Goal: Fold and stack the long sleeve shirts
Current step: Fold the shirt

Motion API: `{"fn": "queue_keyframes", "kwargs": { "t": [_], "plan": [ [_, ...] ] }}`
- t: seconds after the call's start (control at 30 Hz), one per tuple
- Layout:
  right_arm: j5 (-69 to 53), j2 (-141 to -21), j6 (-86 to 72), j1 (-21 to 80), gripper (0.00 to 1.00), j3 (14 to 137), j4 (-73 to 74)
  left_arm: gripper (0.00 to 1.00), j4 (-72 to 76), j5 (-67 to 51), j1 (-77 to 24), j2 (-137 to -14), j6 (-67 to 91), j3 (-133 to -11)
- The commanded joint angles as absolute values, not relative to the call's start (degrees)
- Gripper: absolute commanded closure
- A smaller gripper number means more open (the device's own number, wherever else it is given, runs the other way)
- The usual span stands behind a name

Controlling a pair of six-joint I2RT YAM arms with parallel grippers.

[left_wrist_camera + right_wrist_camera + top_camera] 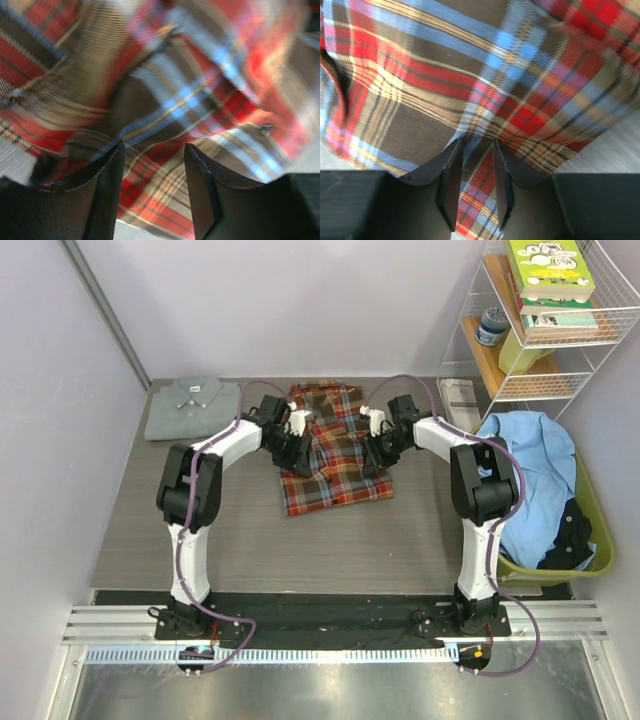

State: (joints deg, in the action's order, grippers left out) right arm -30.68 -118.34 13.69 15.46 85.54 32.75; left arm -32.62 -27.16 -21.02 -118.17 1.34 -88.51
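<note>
– At the right pincer, what's gripped?
– The plaid shirt, clenched at its 3 o'clock edge. The left pincer is spread astride the 9 o'clock edge, unclamped. It lies centre of the bench; the grey shirt sits folded at 10 o'clock. Best: close left, then lift both evenly.

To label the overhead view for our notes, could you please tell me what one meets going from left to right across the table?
pale grey shirt → left gripper → plaid shirt → right gripper → white leaflet → green basket holding blue cloth
</note>
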Motion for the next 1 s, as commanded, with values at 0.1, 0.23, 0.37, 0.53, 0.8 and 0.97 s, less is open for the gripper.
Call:
{"fn": "queue_keyframes", "kwargs": {
  "t": [0.1, 0.23, 0.37, 0.53, 0.8, 0.97],
  "plan": [
    [-34.7, -114.8, 8.4, 16.1, 0.66, 75.3, 29.1, 0.51, -40.7, -28.5, -18.3, -117.2, 0.3, -85.3],
    [-39.7, -106.8, 6.8, 17.4, 0.64, 67.2, 28.7, 0.50, -38.2, -34.7, -18.1, -107.4, -2.4, -73.6],
    [-40.2, -98.9, 7.6, 17.5, 0.60, 67.3, 30.7, 0.45, -33.8, -36.6, -17.5, -96.3, -2.9, -69.1],
    [-36.7, -97.1, 9.8, 17.3, 0.55, 73.6, 31.1, 0.41, -37.4, -31.8, -16.5, -95.2, -7.0, -74.6],
    [-36.2, -103.1, 1.6, 23.7, 0.64, 82.4, 24.1, 0.45, -36.3, -34.5, -14.5, -97.9, -6.9, -77.5],
    [-31.6, -110.8, 3.2, 29.3, 0.64, 91.0, 23.6, 0.44, -32.6, -38.1, -10.4, -97.2, -2.4, -74.7]
  ]
}}
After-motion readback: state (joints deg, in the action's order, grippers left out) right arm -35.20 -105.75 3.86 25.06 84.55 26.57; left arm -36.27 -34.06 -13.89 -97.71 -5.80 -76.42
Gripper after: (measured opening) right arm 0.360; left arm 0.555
